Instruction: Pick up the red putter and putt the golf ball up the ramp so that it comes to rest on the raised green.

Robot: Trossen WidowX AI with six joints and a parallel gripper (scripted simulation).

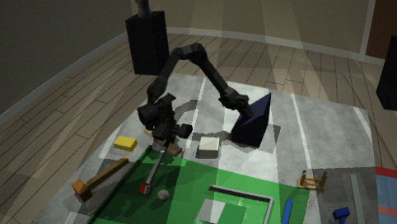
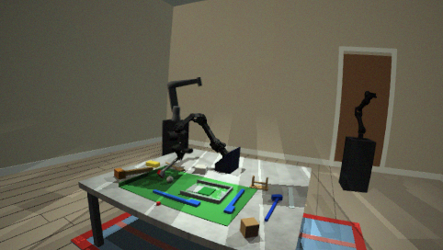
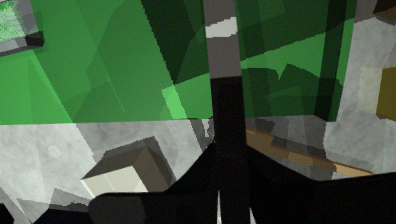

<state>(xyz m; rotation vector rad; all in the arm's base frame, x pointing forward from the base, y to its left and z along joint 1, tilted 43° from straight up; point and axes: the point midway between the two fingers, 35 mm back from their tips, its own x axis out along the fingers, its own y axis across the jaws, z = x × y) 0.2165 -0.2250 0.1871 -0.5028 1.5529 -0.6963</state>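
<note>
Red putter (image 1: 156, 170) (image 2: 168, 167) (image 3: 223, 55) in closed jaws (image 1: 168, 140) (image 2: 178, 157); ball (image 1: 163, 194) (image 2: 169, 179) (pale) near.

You see a matt, felt-like green mat (image 1: 187, 173) (image 2: 138, 183) (image 3: 125, 95) on a table (image 1: 338, 123) (image 2: 98, 182) with a mottled, stone-like top; the putter's shaft (image 1: 156, 168) (image 2: 170, 167) (image 3: 223, 55) looks smooth and grey. Your orange-brown mallet (image 1: 107, 172) (image 2: 133, 172) looks wooden; the blue hammer (image 1: 341, 213) (image 2: 274, 207) looks like smooth plastic; the floor (image 1: 82, 86) (image 2: 41, 161) is wood planking.
</note>
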